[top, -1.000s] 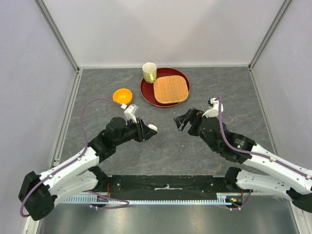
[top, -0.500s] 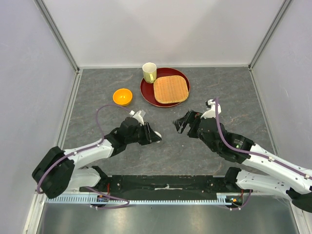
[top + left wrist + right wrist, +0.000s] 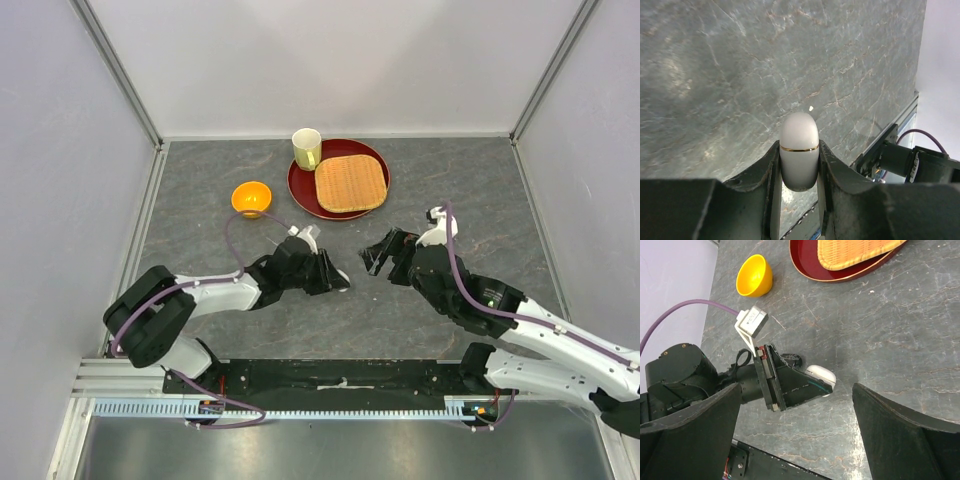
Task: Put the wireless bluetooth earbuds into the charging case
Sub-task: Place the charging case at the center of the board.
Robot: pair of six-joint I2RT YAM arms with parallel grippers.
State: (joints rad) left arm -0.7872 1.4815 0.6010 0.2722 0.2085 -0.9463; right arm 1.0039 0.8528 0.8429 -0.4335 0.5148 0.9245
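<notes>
My left gripper point(image 3: 335, 278) is shut on a white, egg-shaped charging case point(image 3: 342, 277) with a thin gold seam, closed, held low over the grey table. In the left wrist view the case point(image 3: 799, 134) sits between both jaws of the left gripper point(image 3: 799, 149). My right gripper point(image 3: 378, 252) is open and empty, just right of the case, facing it. In the right wrist view the case point(image 3: 821, 376) lies beyond the wide-open jaws of the right gripper point(image 3: 796, 405). No earbuds show in any view.
An orange bowl point(image 3: 251, 197) stands at the back left, also in the right wrist view point(image 3: 755, 275). A red plate point(image 3: 303, 190) with a woven mat point(image 3: 350, 182) and a pale cup point(image 3: 306, 148) stands at the back middle.
My left gripper has moved right and toward the near edge with the case in it, closer to the right gripper. The right gripper has hardly moved.
</notes>
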